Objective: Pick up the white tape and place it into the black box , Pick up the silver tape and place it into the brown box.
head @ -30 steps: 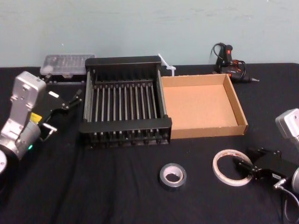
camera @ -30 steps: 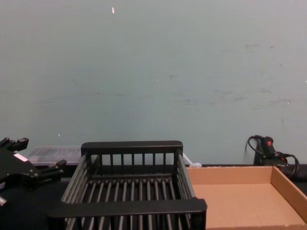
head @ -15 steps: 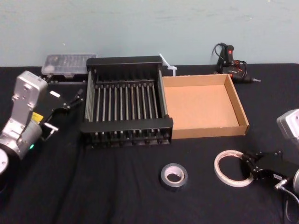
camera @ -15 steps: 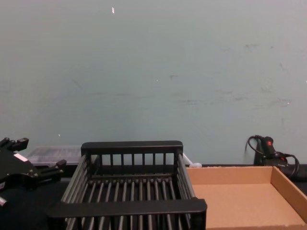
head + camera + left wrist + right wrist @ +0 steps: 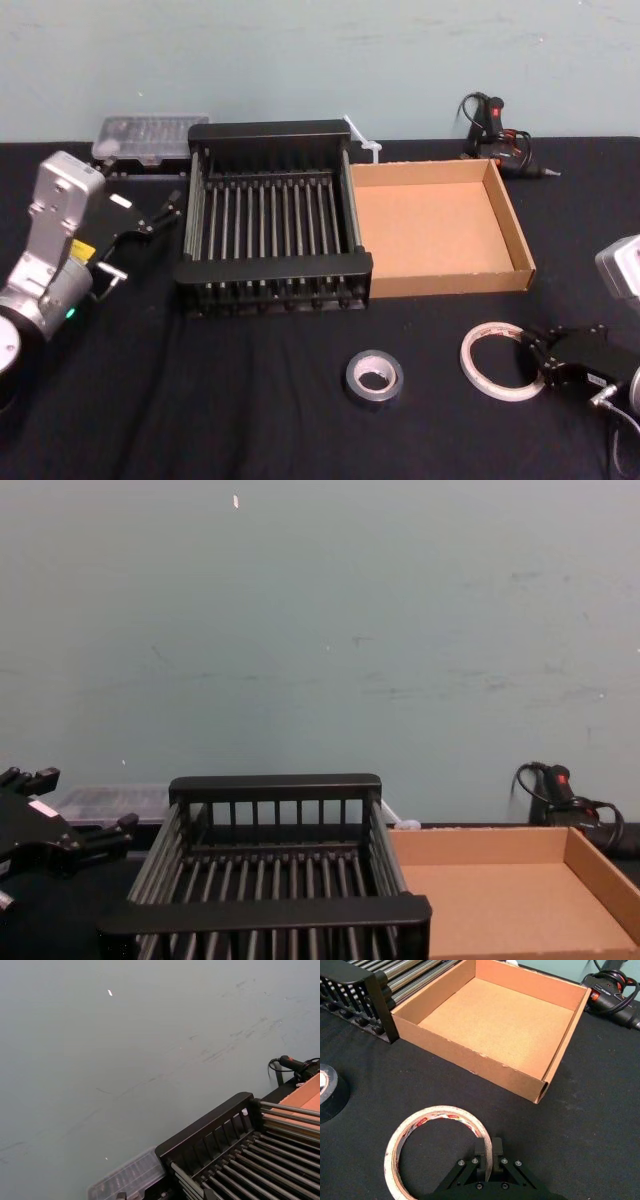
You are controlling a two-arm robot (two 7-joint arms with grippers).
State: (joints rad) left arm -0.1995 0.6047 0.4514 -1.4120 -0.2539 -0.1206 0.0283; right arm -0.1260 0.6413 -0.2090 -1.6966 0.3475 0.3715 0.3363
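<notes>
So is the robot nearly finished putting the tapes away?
Not nearly. Done: nothing, the black box and brown box are empty. In hand: the right gripper pinches the white tape, which lies on the table. Left: carrying it to the black box, then moving the silver tape. The left gripper is parked beside the black box.

We read this as a robotics lab or workshop bench rather than a home: a grey robot arm [image 5: 55, 230] stands over a table [image 5: 250, 430] draped in plain black cloth, set against a bare, scuffed blue-green wall [image 5: 320, 630]. At the back of the cloth we see a corded electric drill and a clear plastic case [image 5: 145, 135] of small parts. The white tape [image 5: 440, 1111] and the silver tape [image 5: 373, 396] lie out in front of the black box [image 5: 272, 267] and the brown box [image 5: 450, 282].
</notes>
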